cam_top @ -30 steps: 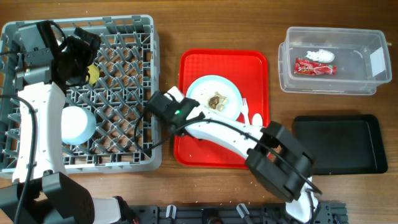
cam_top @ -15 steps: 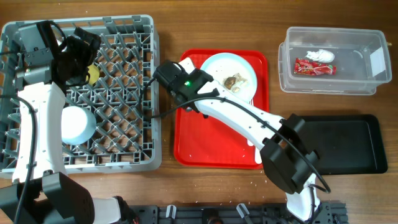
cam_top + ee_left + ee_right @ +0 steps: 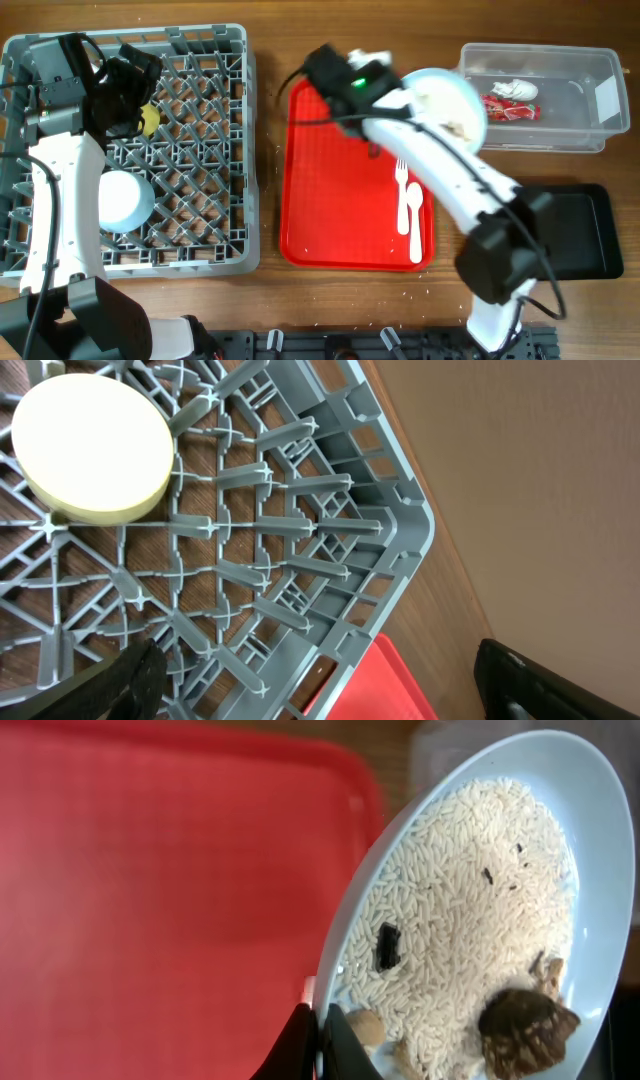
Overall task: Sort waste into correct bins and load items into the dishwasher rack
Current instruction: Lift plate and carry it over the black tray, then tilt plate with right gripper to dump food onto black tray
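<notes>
My right gripper (image 3: 405,95) (image 3: 320,1042) is shut on the rim of the round pale blue plate (image 3: 450,100) (image 3: 520,830). It holds the plate above the red tray's far right corner, next to the clear tub (image 3: 580,142). Rice (image 3: 455,920) and brown scraps (image 3: 525,1030) lie on the plate. The red wrapper (image 3: 512,110) and white tissue (image 3: 517,90) are in the tub. The white fork (image 3: 402,178) and spoon (image 3: 414,212) lie on the red tray (image 3: 330,190). My left gripper (image 3: 130,85) (image 3: 320,690) is open over the grey rack (image 3: 205,60) (image 3: 380,530), near the yellow cup (image 3: 150,120) (image 3: 95,445).
A light blue bowl (image 3: 125,198) sits upside down in the rack's left part. The black tray (image 3: 590,250) lies at the right front, below the tub. The green bowl is not in view.
My right arm has lifted the plate off the red tray and carried it to the right and back, up to the clear tub. The fork and spoon now show. The left arm is still.
</notes>
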You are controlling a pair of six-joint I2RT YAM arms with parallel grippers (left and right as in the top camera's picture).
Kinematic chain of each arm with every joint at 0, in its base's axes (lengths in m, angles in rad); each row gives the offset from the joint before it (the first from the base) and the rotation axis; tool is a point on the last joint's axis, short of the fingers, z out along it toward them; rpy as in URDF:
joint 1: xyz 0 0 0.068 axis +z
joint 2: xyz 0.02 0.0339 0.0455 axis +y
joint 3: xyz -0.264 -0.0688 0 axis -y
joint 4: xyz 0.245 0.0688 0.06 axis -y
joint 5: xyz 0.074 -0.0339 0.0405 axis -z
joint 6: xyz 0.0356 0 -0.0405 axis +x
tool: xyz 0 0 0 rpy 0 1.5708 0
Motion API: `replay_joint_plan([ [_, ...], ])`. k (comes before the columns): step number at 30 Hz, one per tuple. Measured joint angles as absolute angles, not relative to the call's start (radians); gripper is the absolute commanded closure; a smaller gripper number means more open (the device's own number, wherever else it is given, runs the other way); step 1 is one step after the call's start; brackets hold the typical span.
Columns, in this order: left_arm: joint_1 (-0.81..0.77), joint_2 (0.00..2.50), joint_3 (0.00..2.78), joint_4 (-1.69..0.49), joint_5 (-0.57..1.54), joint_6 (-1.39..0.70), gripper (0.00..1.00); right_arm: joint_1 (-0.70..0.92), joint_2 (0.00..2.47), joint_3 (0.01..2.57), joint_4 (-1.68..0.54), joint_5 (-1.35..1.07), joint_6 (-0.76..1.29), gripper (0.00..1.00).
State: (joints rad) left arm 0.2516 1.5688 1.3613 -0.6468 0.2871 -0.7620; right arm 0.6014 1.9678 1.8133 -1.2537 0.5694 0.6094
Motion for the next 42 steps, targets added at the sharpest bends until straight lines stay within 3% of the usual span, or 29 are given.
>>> replay_joint_plan([
  [6,0.252,1.569,1.361,-0.647,0.287,-0.762,0.00,0.412,1.832,1.815,-1.306,0.528,0.670,0.96],
  [15,0.252,1.569,1.361,-0.647,0.287,-0.762,0.00,0.093,1.814,1.816,-1.460,0.385,0.722,0.96],
  [24,0.252,1.569,1.361,-0.646,0.287,-0.762,0.00,-0.140,1.812,1.609,-1.338,0.248,0.718,0.96],
  [42,0.252,1.569,1.361,-0.646,0.287,-0.762,0.00,-0.588,1.739,1.531,-1.270,-0.390,0.274,0.96],
])
